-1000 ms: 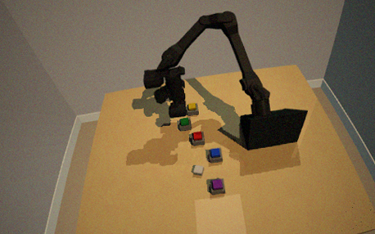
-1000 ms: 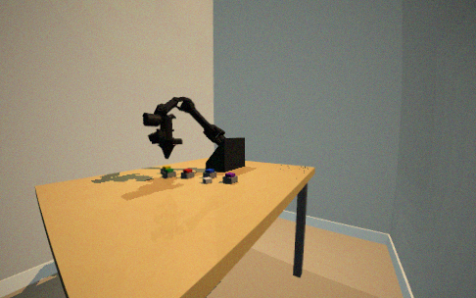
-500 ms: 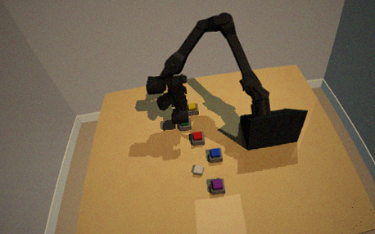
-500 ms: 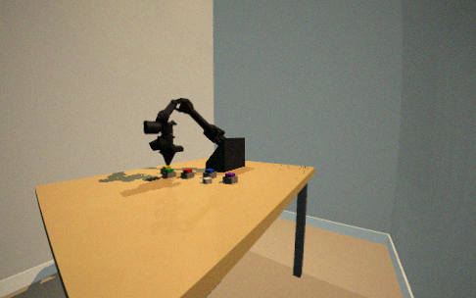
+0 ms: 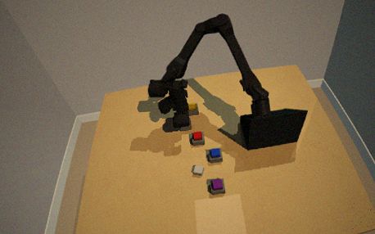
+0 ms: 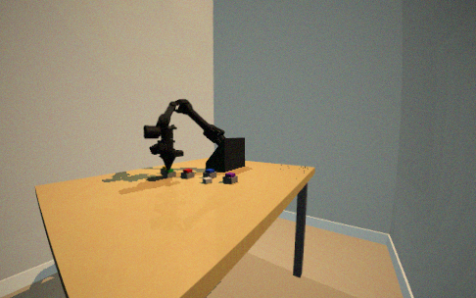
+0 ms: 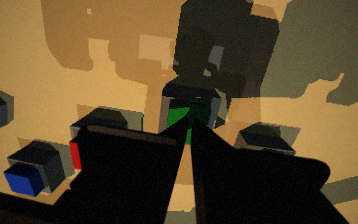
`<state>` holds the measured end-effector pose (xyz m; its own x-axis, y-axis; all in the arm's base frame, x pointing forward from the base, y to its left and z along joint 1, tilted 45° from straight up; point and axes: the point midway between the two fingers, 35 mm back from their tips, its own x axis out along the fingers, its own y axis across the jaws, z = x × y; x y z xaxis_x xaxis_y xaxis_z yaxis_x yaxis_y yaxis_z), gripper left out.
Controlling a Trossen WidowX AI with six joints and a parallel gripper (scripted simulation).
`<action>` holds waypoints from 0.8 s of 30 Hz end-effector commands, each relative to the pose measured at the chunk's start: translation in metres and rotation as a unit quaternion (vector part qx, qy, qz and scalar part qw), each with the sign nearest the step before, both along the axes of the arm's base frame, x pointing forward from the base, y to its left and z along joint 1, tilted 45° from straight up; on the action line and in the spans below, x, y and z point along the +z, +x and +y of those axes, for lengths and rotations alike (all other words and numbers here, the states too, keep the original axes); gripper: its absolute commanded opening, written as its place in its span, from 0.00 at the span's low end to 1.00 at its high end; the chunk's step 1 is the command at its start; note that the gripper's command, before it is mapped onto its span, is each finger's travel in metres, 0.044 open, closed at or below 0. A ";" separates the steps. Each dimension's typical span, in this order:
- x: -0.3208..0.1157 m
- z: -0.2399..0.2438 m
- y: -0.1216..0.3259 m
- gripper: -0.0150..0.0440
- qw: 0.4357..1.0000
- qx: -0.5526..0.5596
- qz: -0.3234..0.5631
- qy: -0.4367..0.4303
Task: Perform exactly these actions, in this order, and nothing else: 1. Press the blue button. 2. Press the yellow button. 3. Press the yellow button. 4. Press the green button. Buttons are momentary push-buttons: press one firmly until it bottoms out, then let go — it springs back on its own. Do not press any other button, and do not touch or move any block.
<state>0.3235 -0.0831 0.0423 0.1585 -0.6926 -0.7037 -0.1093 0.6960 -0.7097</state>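
The pincer (image 7: pixel 189 131) is closed on nothing, its two dark fingers drawn together into a single wedge, and that wedge points straight down onto the green button (image 7: pixel 186 116), with the tips at or just touching the cap; the side view shows the point of the gripper meeting the button, though whether the cap has bottomed out cannot be told. This looks like the fourth and last press of the sequence. The button is a small square cap in a grey housing, stiff and rigid, and it should give only along its own short travel before stopping hard, so nothing needs to be grasped: the closed tips serve as a probe, best placed on the middle of the cap and pushed vertically, then lifted clear so the spring returns it. An off-centre push could slide the tips off the edge toward a neighbour. Just beside it on one side stands the red button (image 5: pixel 197 135), on the other the yellow button (image 5: pixel 192 107); further along the row are the blue button (image 5: pixel 214 153), a small grey block (image 5: pixel 197 169) and the purple button (image 5: pixel 217 184), all on the wooden table (image 5: pixel 318 184).
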 end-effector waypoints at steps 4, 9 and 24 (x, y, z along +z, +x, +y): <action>-0.004 -0.002 -0.002 0.29 1.000 0.000 0.006 0.000; -0.004 -0.002 -0.002 0.29 1.000 0.000 0.006 0.000; 0.004 0.006 -0.002 0.29 1.000 0.000 0.004 0.000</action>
